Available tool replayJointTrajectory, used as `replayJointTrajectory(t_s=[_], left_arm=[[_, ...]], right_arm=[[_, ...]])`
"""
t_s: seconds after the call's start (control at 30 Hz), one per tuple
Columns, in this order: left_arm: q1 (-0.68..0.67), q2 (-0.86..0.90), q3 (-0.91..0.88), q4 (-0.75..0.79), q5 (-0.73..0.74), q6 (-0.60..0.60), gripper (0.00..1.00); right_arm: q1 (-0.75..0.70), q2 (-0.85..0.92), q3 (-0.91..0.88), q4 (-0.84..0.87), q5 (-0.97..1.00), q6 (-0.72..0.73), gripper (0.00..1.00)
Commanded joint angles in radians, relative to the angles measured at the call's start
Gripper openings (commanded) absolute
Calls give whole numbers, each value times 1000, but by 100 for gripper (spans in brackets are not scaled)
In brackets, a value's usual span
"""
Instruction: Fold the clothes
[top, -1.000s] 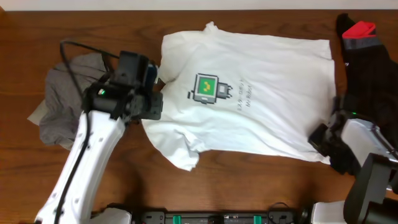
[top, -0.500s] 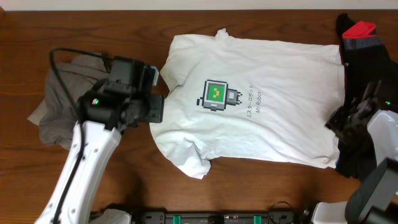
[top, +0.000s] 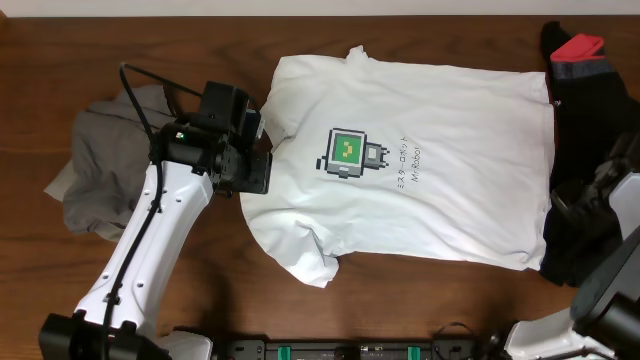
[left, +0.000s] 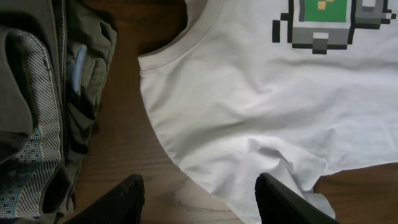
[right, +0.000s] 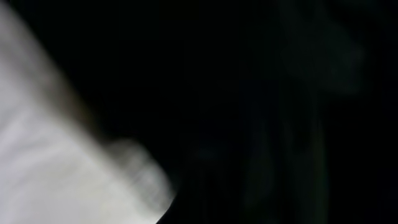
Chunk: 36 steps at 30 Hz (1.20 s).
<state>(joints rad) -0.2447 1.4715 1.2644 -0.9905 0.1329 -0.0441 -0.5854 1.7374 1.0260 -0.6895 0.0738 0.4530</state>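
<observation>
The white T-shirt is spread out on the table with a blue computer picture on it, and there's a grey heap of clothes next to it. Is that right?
Not quite. The computer picture on the white T-shirt is green, not blue, as the overhead view shows. The rest is right: the shirt lies spread out on the table, with the grey heap next to it.

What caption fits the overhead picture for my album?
White pixel-computer T-shirt spread out on a wooden table, left gripper open at its edge, grey clothes heaped beside.
</observation>
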Motion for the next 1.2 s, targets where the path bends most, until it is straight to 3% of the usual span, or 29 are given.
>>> replayJointTrajectory(t_s=[0.0,0.1,0.3,0.4,0.57,0.67,0.77,0.93,1.1,1.17], left_arm=[[3,-3,-8,-2,13,14,60],[3,-3,-8,-1,13,14,60],[3,-3,-8,-6,13,27,60],[3,-3,-8,3,13,30,61],[4,-1,-8,56,10,29,68],[4,21,-8,97,9,38,68],[4,80,-8,117,10,49,58],[4,237,-8,130,-4,70,56],[6,387,-8,156,-48,70,34],[6,433,-8,160,-72,70,31]], right_arm=[[-68,41,-7,12,112,34,1],[-138,55,-7,14,194,77,1],[-304,46,90,-49,161,77,1],[-346,38,178,-101,-65,-23,1],[-337,24,258,-156,-459,-166,26],[-311,3,263,-166,-645,-238,33],[-267,-20,263,-208,-705,-280,35],[-151,-46,263,-290,-707,-359,36],[-27,-49,263,-322,-708,-421,36],[19,-49,263,-323,-711,-455,36]])
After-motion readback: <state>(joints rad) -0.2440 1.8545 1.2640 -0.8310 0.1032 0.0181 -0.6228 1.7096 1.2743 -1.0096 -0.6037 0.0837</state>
